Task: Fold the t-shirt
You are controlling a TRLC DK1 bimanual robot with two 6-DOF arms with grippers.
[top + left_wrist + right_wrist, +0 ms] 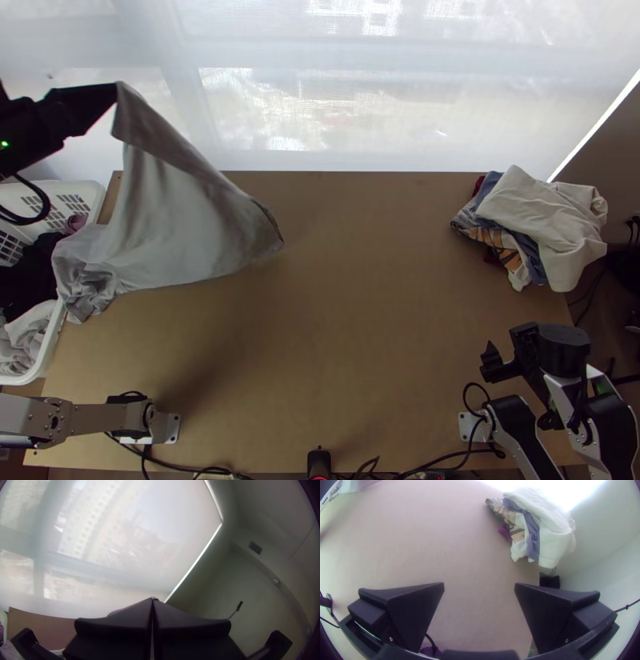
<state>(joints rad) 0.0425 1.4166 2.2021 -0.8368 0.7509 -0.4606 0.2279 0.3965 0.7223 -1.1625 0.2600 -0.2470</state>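
A pale grey T-shirt (184,216) hangs, unfolded, from one edge over the far left part of a light wooden bench (360,320). The left gripper (153,599), high above the bench's far left corner, has its jaws closed on that edge. The shirt's free side slants down toward the bench's middle; its lowest end is bunched over the bench's left edge. Whether it touches wood, I cannot tell.

The likeliest trouble is a twisted landing: with a single hold, the loose cloth may drop in a heap. The bunched end could also catch on the white laundry basket (50,348) at the bench's left edge, or drag out the clothes (28,276) inside. A shallow pinch might let the fabric slip.

The right gripper (479,586), its jaws wide and holding nothing, is above the bench's near right, probably too far off to steady the cloth. A pile of clothes (544,224) sits at the bench's far right corner, narrowing the room for spreading. A window (360,104) rises behind the bench's far edge.
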